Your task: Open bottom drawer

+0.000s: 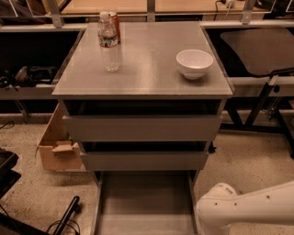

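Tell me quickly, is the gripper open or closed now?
Gripper: not in view; only the white rounded robot arm shows at lower right, beside the pulled-out matte-grey bottom drawer.

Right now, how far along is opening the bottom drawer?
Done: the bottom drawer stands pulled out, its grey tray exposed below the two upper drawer fronts. In hand: nothing visible; the hand is out of view, only the white arm shows at lower right, beside the drawer. Left: probably just retreating; the drawer's front lies outside the frame.

A lab or workshop: speckled floor [27,193], metal-framed benches [183,5], loose cables [56,225], cardboard box [57,153]; the hand sits out of view beyond the white arm [250,211].
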